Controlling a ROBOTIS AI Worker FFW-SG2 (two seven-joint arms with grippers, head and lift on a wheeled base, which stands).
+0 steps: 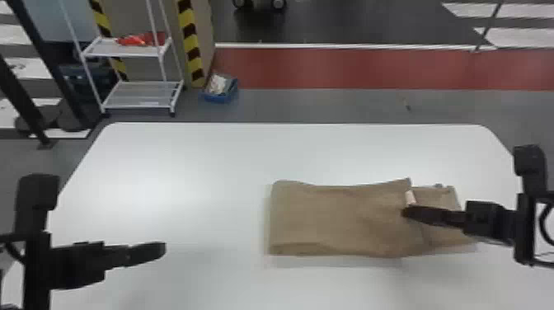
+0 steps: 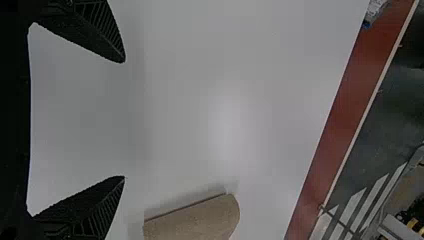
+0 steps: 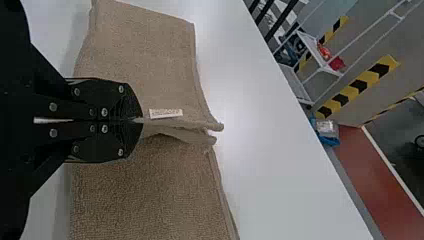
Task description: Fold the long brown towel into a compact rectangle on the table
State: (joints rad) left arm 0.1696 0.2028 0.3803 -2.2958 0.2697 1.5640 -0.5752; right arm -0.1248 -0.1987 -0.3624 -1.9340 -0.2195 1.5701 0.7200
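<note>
The brown towel, folded in layers, lies on the right half of the white table. My right gripper is at the edge of the upper layer, close to a small white tag. In the right wrist view, my right gripper is shut on that edge of the towel, beside the tag. My left gripper is over the table to the left of the towel. The left wrist view has my left gripper open with nothing between its fingers, and a towel end farther off.
Beyond the table's far edge stand a white shelf rack with red items on it and a blue bin on the floor. Bare tabletop lies between my left gripper and the towel.
</note>
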